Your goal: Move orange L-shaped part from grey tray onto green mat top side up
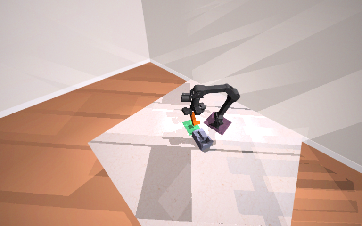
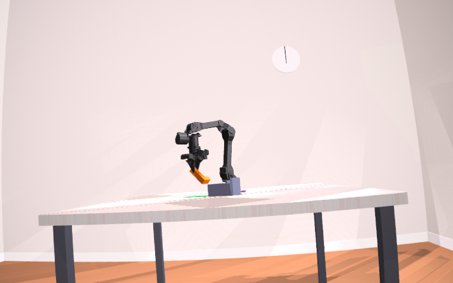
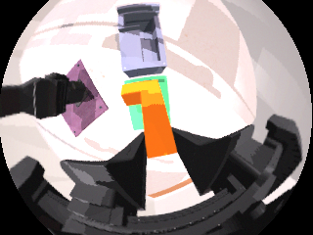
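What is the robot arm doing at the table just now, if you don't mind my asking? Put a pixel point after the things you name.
The black robot arm's jaws are closed on the plain end of an orange L-shaped part (image 1: 194, 119) (image 2: 199, 175) (image 3: 158, 124), holding it in the air. The part hangs at a slant, its L-shaped end lowest. It is out of the grey tray with the pocket (image 1: 200, 139) (image 2: 219, 189) (image 3: 142, 69), and has yet to be laid flat and released on the flat green mat (image 1: 186, 125) (image 2: 197, 196) (image 3: 137, 119) beside the tray.

there are no words, names or numbers to read here. the round white clock (image 2: 285, 59) on the pale wall (image 2: 140, 76) has a thin dark line on it, but i can't see any numbers on its face.
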Robot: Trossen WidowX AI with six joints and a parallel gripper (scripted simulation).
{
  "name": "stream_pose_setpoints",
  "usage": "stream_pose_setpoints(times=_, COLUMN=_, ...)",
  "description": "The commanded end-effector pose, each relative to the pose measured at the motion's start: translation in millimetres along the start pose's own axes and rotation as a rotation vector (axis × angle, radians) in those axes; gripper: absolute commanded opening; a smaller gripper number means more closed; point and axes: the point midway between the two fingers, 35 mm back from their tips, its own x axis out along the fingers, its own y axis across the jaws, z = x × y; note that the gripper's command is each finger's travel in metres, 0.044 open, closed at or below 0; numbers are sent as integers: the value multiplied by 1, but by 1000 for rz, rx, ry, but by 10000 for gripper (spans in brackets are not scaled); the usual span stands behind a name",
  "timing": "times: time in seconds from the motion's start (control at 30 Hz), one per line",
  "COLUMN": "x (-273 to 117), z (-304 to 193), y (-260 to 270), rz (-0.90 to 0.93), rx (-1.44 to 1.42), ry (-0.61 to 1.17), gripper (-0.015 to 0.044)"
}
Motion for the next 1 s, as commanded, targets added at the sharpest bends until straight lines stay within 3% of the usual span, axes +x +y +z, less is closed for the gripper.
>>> stream_pose_setpoints(times=0.0, x=8, z=0, y=1, rz=5, rx=-5, ry=1, gripper=0)
stream_pose_setpoints(times=0.97, x=54, z=0, y=2, rz=5, rx=-5, ry=1, gripper=0)
